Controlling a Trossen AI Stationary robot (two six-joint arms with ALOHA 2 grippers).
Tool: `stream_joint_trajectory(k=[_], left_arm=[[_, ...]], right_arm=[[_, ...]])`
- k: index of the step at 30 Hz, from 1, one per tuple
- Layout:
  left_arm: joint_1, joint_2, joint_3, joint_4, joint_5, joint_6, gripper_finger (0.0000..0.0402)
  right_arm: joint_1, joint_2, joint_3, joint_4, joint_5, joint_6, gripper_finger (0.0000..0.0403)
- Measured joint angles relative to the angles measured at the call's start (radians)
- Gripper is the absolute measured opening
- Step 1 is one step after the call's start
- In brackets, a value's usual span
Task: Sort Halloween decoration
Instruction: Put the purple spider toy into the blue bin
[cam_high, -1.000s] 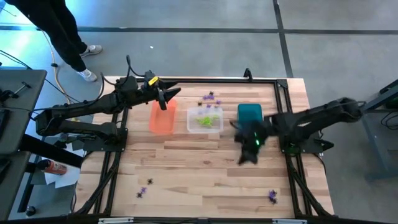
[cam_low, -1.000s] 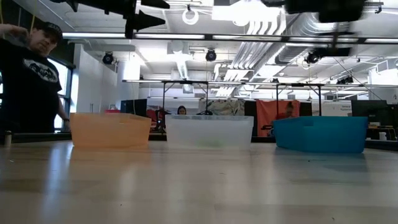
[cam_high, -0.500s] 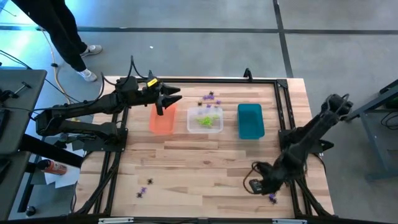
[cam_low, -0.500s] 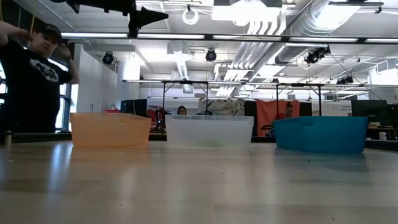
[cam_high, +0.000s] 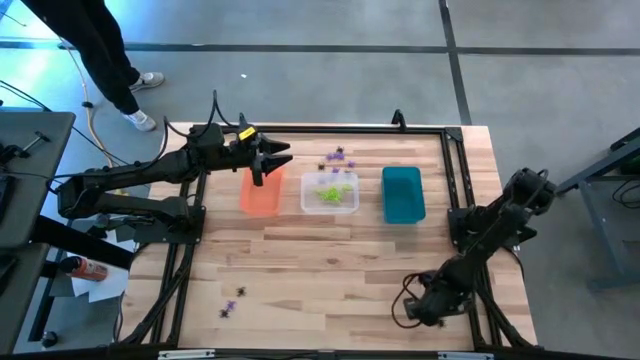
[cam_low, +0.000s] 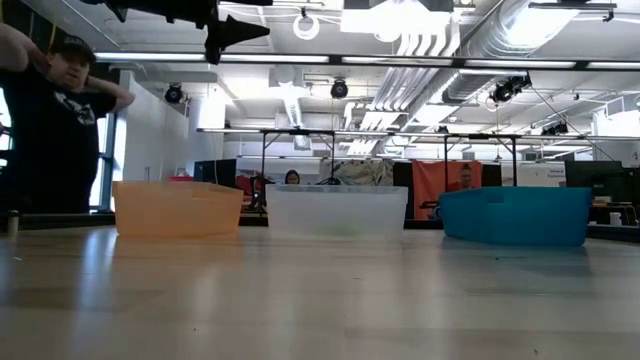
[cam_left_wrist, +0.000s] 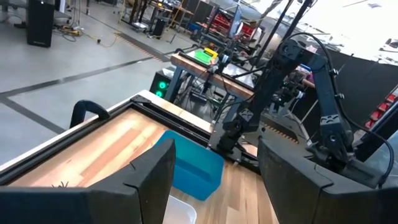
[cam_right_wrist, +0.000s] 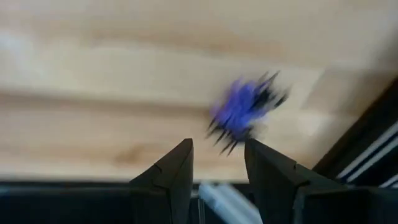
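**Right arm over purple trinket at the near right corner — pickup risks**

Risks, as I judge them: the purple spider trinket (cam_right_wrist: 244, 110) lies close to the table's (cam_high: 330, 260) near right corner, right by the dark frame rail. A descent slightly off line could push it against the rail or flick it off the edge. It is tiny and leggy, so the fingers could pinch only 1 leg and drop it in transit. The right wrist view is motion-blurred, so the aim may not have settled.

Pose: the right arm is folded low along the right edge, with the right gripper (cam_high: 420, 308) at the near right corner, pointing down. Its 2 fingers stand parted with a clear gap and hold nothing; the trinket sits just ahead of the tips.

The left gripper (cam_high: 262, 160) hangs above the far end of the orange bin (cam_high: 260, 190), jaws wide apart and empty.

Other trinkets: green ones in the clear bin (cam_high: 330, 192), a few on the table behind that bin (cam_high: 338, 156), and 2 near the near left corner (cam_high: 234, 300). The teal bin (cam_high: 403, 193) shows no contents.
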Motion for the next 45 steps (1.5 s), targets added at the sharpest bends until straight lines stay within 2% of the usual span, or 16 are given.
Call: stream_joint_trajectory(k=[5,11,18,24,29,37,45], left_arm=[[0.000,0.000,0.000,0.000,-0.009,0.000,0.0216],[0.000,0.000,0.000,0.000,-0.010,0.000,0.0216],[0.000,0.000,0.000,0.000,-0.010,0.000,0.0216],[0.000,0.000,0.000,0.000,-0.011,0.000,0.0216],[0.000,0.000,0.000,-0.001,-0.011,0.000,0.0216],[0.000,0.000,0.000,-0.003,-0.011,0.001,0.0216],[0.000,0.000,0.000,-0.001,-0.017,0.087,0.0216]], right_arm=[[-0.006,0.000,0.000,-0.025,-0.043,-0.017,0.0142],[0.001,0.000,-0.026,-0.031,-0.044,-0.004,0.0142],[-0.002,0.001,-0.099,0.106,-0.047,0.023,0.0142],[0.000,0.001,-0.106,0.093,-0.049,0.025,0.0136],[0.001,0.001,-0.106,0.090,-0.051,0.023,0.0103],[0.001,0.001,-0.106,0.088,-0.051,-0.003,0.0008],[0.001,0.001,-0.088,0.073,-0.043,-0.025,0.0001]])
